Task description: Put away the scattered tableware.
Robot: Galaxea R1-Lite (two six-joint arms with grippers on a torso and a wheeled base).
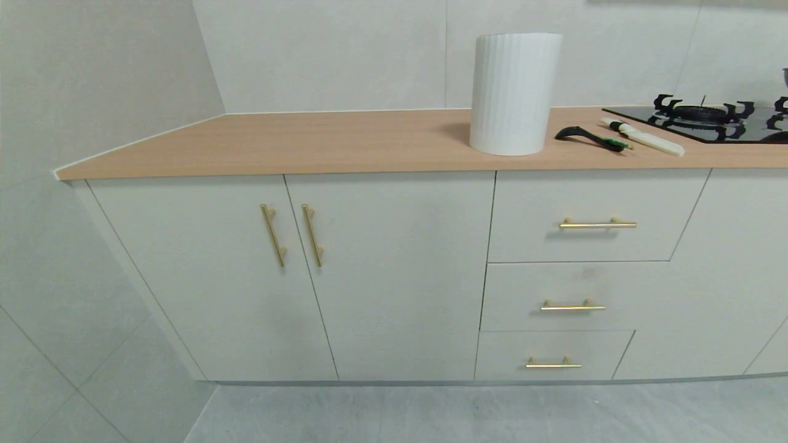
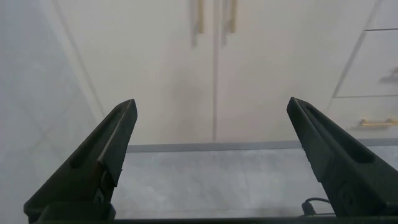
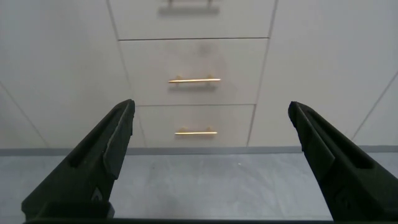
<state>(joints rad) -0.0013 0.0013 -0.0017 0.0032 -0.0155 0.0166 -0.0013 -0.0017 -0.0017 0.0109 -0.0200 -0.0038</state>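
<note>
On the wooden countertop a tall white ribbed holder stands upright. To its right lie a black ladle-like utensil with a green handle end and a white knife-like utensil, side by side near the stove. My left gripper is open, low down, facing the cabinet doors above the floor. My right gripper is open too, facing the lower drawers. Nothing is between either pair of fingers.
A black gas stove sits at the counter's right end. Below are two doors with gold handles and three drawers with gold handles. A tiled wall closes the left side; grey floor lies in front.
</note>
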